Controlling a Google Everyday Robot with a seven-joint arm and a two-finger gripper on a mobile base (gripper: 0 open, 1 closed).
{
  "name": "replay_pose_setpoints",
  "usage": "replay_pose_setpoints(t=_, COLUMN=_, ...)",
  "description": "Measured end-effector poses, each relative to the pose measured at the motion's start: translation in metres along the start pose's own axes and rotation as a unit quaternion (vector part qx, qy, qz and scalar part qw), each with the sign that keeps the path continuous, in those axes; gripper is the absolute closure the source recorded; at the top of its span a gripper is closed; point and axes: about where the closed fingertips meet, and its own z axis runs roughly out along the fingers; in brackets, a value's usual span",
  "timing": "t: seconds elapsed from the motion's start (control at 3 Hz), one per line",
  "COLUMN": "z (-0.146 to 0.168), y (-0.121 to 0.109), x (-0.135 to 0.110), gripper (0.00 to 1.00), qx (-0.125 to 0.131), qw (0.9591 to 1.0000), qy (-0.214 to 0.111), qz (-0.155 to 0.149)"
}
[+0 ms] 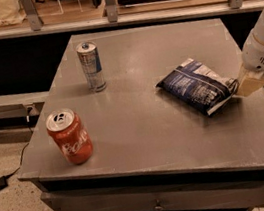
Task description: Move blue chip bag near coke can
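Blue chip bag (197,86), right end seemingly gripped by claw (245,88), lies far from coke can (70,137).

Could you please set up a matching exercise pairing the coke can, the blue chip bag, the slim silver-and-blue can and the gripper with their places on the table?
1. coke can
2. blue chip bag
3. slim silver-and-blue can
4. gripper

A. at the table right edge, by the bag's end
B. front-left corner
C. back left, upright
D. right half, lying flat

Pairs: 1-B, 2-D, 3-C, 4-A.
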Motion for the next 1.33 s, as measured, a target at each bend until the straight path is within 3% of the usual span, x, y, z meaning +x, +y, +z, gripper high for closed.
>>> replay_pose_setpoints(t=0.33, z=0.0, y=0.0, x=0.0, gripper=1.0, qx=0.001, qw=1.0, qy=0.0, qz=0.0)
replay_pose_setpoints(t=1.0, z=-0.018, y=0.007, x=-0.001, gripper=1.0, qx=0.005, qw=0.9998, qy=-0.018, qz=0.005)
replay_pose_setpoints(t=1.33, z=-0.05, y=0.019, x=-0.003, gripper=1.0, qx=0.006, qw=0.9983, qy=-0.057, qz=0.01)
